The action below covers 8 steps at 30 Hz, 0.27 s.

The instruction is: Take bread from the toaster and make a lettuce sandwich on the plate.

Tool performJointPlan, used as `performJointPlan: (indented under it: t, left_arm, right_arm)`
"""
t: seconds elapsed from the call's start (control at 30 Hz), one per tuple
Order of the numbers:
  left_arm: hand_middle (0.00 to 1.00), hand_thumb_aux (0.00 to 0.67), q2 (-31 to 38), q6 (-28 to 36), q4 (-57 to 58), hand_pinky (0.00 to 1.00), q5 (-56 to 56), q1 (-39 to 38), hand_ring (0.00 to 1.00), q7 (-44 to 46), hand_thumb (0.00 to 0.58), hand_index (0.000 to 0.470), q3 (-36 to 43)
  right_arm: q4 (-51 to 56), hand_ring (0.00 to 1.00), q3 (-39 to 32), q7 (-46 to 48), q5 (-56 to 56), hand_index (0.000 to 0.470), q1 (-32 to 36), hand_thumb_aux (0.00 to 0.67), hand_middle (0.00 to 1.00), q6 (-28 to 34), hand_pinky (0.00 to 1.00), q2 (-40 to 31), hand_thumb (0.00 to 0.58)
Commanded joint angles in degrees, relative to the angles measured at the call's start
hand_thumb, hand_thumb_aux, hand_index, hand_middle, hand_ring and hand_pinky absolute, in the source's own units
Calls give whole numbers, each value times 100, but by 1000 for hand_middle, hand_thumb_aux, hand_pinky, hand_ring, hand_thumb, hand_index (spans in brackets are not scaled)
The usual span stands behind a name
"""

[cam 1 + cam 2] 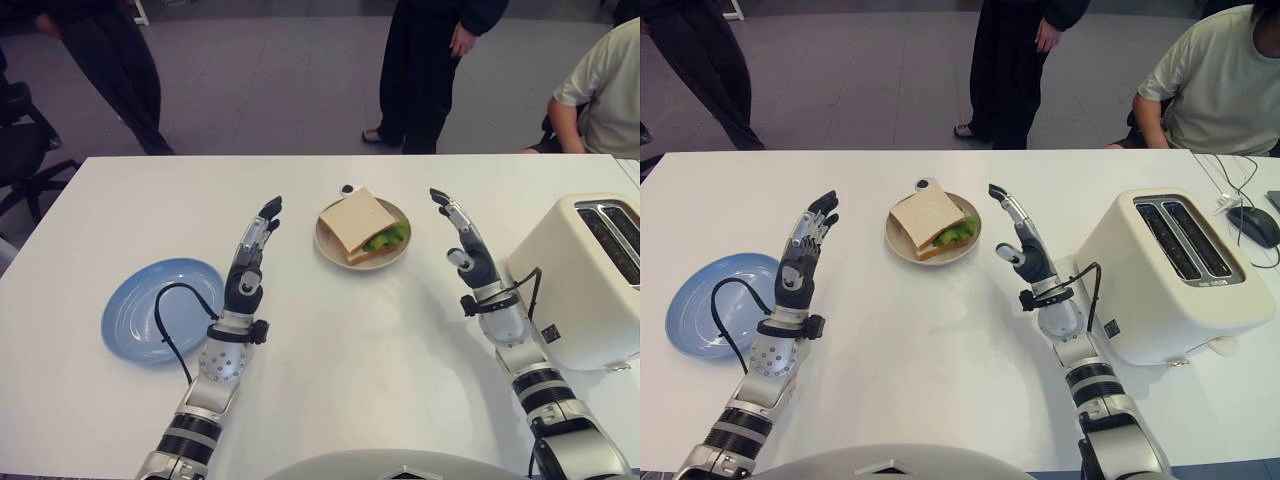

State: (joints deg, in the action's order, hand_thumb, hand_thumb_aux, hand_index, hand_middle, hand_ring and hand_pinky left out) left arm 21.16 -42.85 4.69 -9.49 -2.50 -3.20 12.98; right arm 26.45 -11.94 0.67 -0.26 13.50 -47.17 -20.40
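White counter (350, 350) stretches out before a grey floor, with the sandwich (360, 228) standing assembled on it. Left robot hand (248, 270) sits near the middle of the counter. Its fingers are stretched nearly straight towards the far edge, with nothing in its grasp. Right robot hand (470, 255) mirrors it on the other side, fingers likewise extended and holding nothing. Neither palm touches the counter.

Between the two sets of fingertips, towards the far edge, lies a beige plate (330, 255) carrying the sandwich. A top slice of bread (357, 222) rests over green lettuce (388, 238), which shows at the side facing the right robot hand. A bottom slice (365, 257) peeks out beneath. Neither robot hand touches the plate. A small round black-and-white object (348, 188) sits just beside the plate's far rim.

Just beside the right robot hand's wrist, by the counter's right edge, stands a cream toaster (575, 300) with two dark slots on top. Near the counter's left edge lies a blue plate (140, 315), and a black cable (156, 318) from the left wrist loops across its rim. A dark computer mouse (1252, 225) lies near the far right corner, beyond the toaster.
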Motion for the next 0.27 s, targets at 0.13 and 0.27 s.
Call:
performJointPlan:
  t: [0.13, 0.27]
  left_arm:
    - [0, 0, -147, 184, -274, 0, -665, -267, 0, 1271, 0, 0, 8]
    - [0, 0, -260, 337, -289, 0, -873, -298, 0, 1767, 0, 0, -83]
  right_arm:
    - [-854, 0, -30, 1917, 1925, 0, -382, 0, 0, 464, 0, 217, 0]
    - [-1393, 0, -5, 2821, 2675, 0, -640, 0, 0, 1039, 0, 291, 0]
